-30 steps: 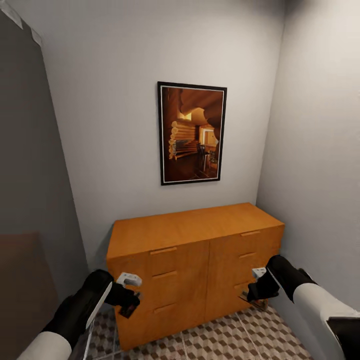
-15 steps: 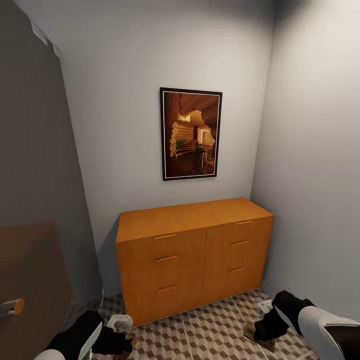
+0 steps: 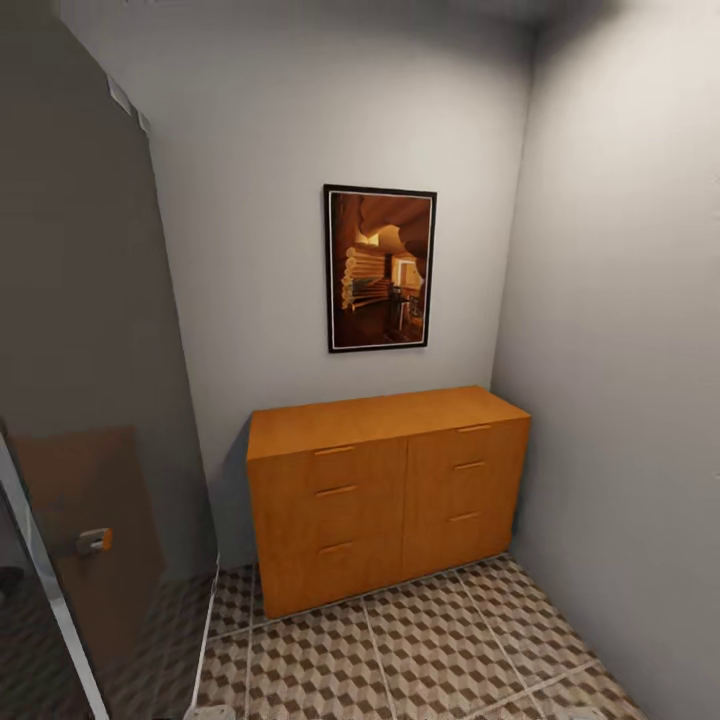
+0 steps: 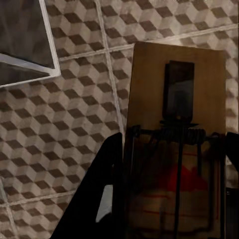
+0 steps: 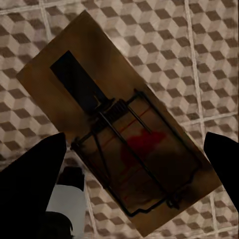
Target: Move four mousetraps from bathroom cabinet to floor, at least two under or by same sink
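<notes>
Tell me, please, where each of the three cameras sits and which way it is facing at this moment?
Head view: on the robot's head, looking forward and down at the cabinet, a framed picture and the bathroom floor.
Left wrist view: on the left arm, looking along its fingers at a mousetrap held over the tiles.
Right wrist view: on the right arm, looking along its dark fingers at another mousetrap.
Shared: all three show the cube-patterned floor; both wrist views show a gripped trap.
</notes>
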Robot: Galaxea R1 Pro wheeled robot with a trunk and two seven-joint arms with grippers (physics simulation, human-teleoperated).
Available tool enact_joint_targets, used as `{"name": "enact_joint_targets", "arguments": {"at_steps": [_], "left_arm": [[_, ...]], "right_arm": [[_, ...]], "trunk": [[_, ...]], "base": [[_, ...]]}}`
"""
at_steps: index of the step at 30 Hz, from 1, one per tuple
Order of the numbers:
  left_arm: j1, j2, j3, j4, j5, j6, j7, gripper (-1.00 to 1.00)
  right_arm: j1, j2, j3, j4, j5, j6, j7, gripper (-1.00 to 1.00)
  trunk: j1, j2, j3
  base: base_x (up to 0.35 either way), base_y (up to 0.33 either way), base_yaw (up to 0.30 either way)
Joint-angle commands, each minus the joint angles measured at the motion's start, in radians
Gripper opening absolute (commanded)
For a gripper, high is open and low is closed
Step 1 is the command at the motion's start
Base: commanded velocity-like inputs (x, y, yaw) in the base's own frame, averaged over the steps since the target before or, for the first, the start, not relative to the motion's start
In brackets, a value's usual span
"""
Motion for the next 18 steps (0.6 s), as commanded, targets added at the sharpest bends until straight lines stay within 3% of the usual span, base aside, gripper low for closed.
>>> {"name": "enact_joint_targets", "arguments": {"at_steps": [1,3,5,11,14,15,16,18], "left_arm": [[0.0,-0.003,-0.008,0.0,0.008,-0.002,0.016,-1.0],[0.0,-0.009,-0.008,0.003,0.011,-0.038,0.044,-1.0],[0.013,-0.017,-0.008,0.006,0.017,-0.113,0.07,-1.0],[0.072,-0.018,-0.007,0.006,0.029,-0.148,0.079,-1.0],[0.107,-0.005,-0.005,0.007,0.085,-0.164,0.079,-1.0],[0.139,0.004,-0.004,0.007,0.148,-0.207,0.081,-1.0],[0.153,0.007,-0.004,0.007,0.173,-0.224,0.081,-1.0],[0.177,0.013,-0.003,0.007,0.196,-0.241,0.081,-1.0]], "right_arm": [[0.011,0.0,0.003,0.001,-0.001,-0.007,-0.004,-1.0],[0.036,0.0,0.003,0.001,-0.021,-0.026,-0.021,-1.0],[0.073,0.004,0.003,0.001,-0.039,-0.079,-0.035,-1.0],[0.143,0.027,0.003,0.001,-0.043,-0.138,-0.04,-1.0],[0.161,0.046,0.004,0.001,-0.042,-0.143,-0.045,-1.0],[0.165,0.051,0.004,0.001,-0.041,-0.145,-0.061,-1.0],[0.166,0.053,0.004,0.001,-0.041,-0.145,-0.067,-1.0],[0.167,0.054,0.004,0.001,-0.042,-0.146,-0.073,-1.0]], "trunk": [[-0.001,-0.001,-0.001],[-0.001,-0.001,-0.001],[-0.001,-0.001,-0.001],[-0.001,-0.001,-0.001],[-0.001,-0.001,-0.001],[-0.001,-0.001,-0.001],[-0.001,-0.001,-0.001],[-0.001,-0.001,-0.001]], "base": [[-0.347,0.0,0.0],[-0.347,0.0,0.0],[-0.347,0.0,0.0],[-0.347,0.0,0.0],[-0.347,0.0,0.0],[-0.347,0.0,0.0],[-0.347,0.0,0.0],[-0.347,0.0,0.0]]}}
